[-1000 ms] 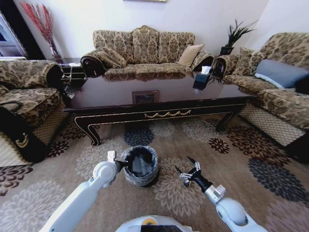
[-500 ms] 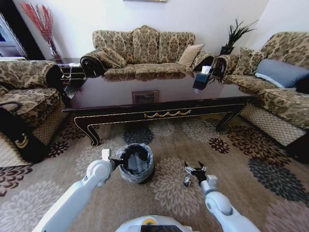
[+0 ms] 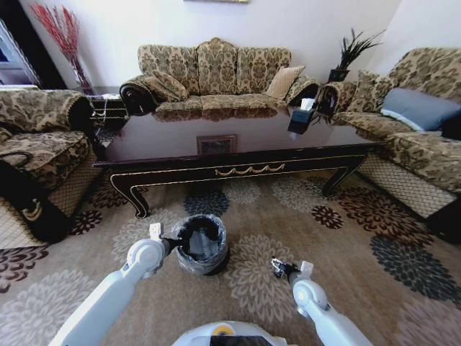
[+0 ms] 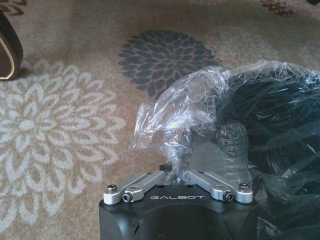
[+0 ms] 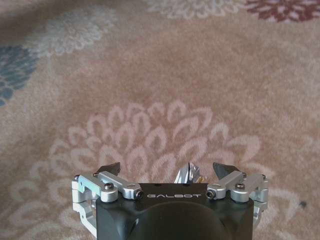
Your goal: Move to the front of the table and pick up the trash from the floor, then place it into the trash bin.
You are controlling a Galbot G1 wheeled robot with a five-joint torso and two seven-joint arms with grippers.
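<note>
Your right gripper hangs low over the floor, fingers spread wide, the trash lying between them.

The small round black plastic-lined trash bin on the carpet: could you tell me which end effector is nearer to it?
Left. The left end effector grips the small round black plastic-lined trash bin at its rim; the right end effector is apart, low over the carpet.

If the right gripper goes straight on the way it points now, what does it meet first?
Probably the small shiny scrap of trash lying between the open fingers of the right gripper, then the floor beneath; depth is unclear.
</note>
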